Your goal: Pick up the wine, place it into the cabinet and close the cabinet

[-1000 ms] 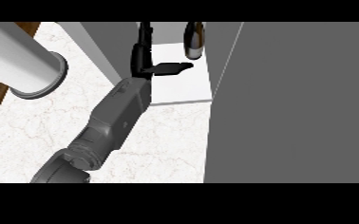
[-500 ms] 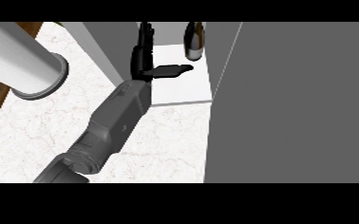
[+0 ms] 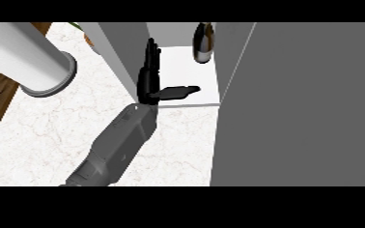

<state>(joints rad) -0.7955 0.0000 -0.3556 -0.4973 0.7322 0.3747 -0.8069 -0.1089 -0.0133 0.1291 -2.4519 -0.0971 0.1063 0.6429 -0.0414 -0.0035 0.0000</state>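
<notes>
The dark wine bottle (image 3: 203, 43) stands deep inside the open cabinet, on its white shelf (image 3: 187, 100). My left hand (image 3: 149, 76) is in the cabinet's mouth, in front of the bottle and to its left, apart from it. Its fingers point straight away from me along the grey left panel (image 3: 121, 53), the thumb sticks out to the right, and it holds nothing. A large grey door (image 3: 292, 106) stands open at the right. My right hand shows nowhere.
A big grey cylinder (image 3: 32, 60) stands on the white marble counter (image 3: 64, 125) at the left, with brown wood at the far left edge. A bit of green leaf shows behind the left panel.
My left hand has drawn back toward me, away from the bottle, still open. The bottle stays in place on the shelf.
</notes>
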